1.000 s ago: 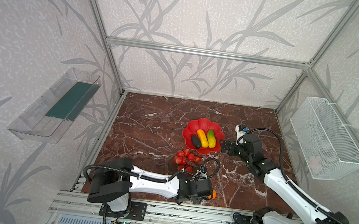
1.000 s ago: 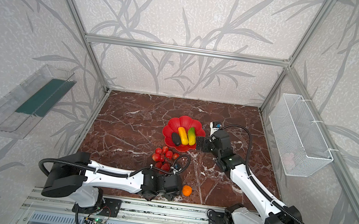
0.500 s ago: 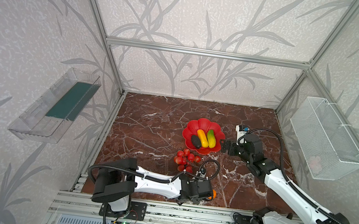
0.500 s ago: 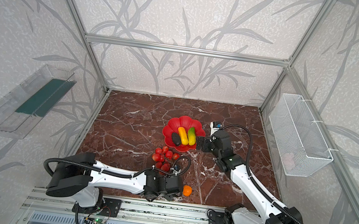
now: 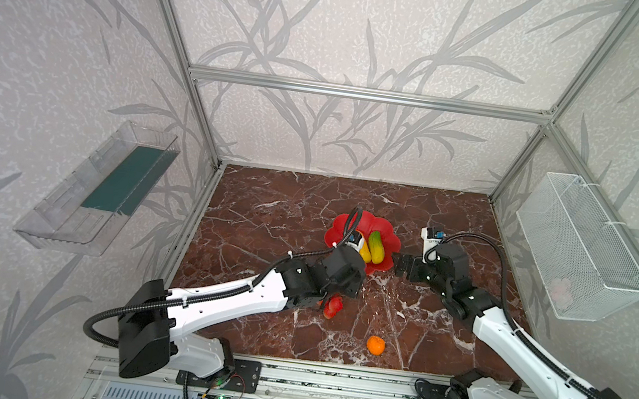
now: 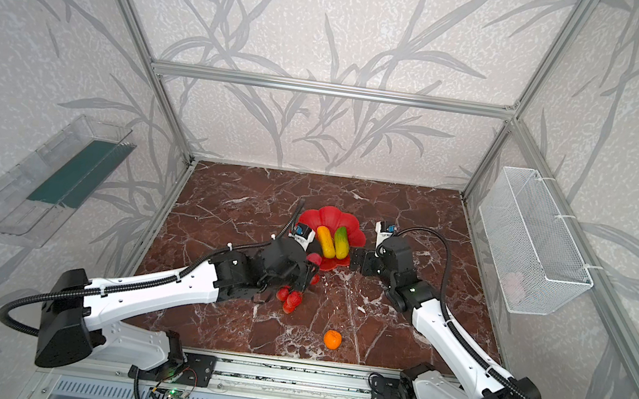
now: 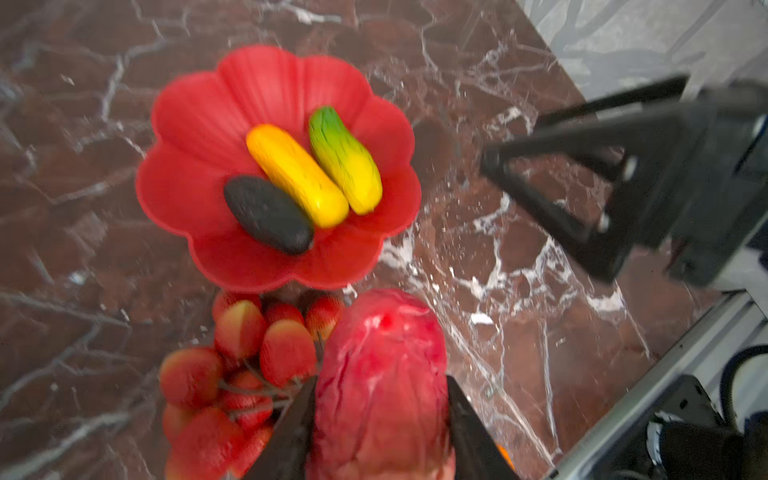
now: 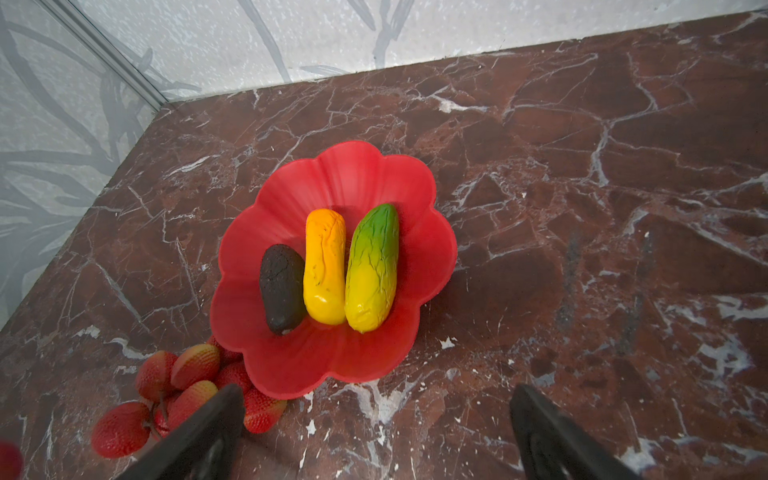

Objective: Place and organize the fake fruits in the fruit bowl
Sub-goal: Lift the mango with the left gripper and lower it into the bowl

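Your left tool (image 7: 380, 386) has come away from the table's (image 8: 582, 166) front edge. A second ago it lay low there beside the small orange (image 5: 375, 345). Now it is up and forward, clenched on the peach (image 7: 382, 332), which fills the gap between both jaws. The peach hangs off the table just short of the fruit bowl's (image 8: 353, 158) near rim, above the berry cluster (image 8: 183, 386).

So the pick looks done and the carry is under way; what remains for this fruit is to release it inside the rim. The dark oval (image 8: 282, 286), yellow oblong (image 8: 325, 270) and green-yellow oblong (image 8: 372, 266) already lie side by side across the bowl's middle, so aim for the bare red behind or beside them.

The berry cluster rests on the table against the near rim, and the orange sits alone near the front edge; both are still to go in.

Your right tool (image 8: 376, 399) has not moved: jaws spread wide, grasping nothing, just beside the bowl's right rim.
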Controlling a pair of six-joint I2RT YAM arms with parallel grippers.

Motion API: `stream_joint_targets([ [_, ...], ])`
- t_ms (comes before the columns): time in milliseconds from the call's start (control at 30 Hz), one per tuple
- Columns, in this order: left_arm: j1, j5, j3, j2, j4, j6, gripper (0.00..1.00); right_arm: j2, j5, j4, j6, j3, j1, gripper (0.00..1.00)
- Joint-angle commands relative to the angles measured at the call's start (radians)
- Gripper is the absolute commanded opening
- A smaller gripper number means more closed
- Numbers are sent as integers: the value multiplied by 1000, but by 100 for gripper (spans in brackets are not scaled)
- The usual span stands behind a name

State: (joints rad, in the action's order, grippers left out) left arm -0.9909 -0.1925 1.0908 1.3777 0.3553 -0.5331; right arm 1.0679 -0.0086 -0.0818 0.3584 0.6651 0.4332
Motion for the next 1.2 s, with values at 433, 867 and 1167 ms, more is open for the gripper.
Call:
stream_joint_targets([
  [433,140,139,267,469,-30,182,40,-100,-41,-105,39,-77,-4,99],
  [867,164,127,314,535,13,174,61,-73,-105,-148,70,-108,27,93],
  [1167,167,-6,190,266,-141,175,72,-59,-72,-242,151,-134,245,91],
])
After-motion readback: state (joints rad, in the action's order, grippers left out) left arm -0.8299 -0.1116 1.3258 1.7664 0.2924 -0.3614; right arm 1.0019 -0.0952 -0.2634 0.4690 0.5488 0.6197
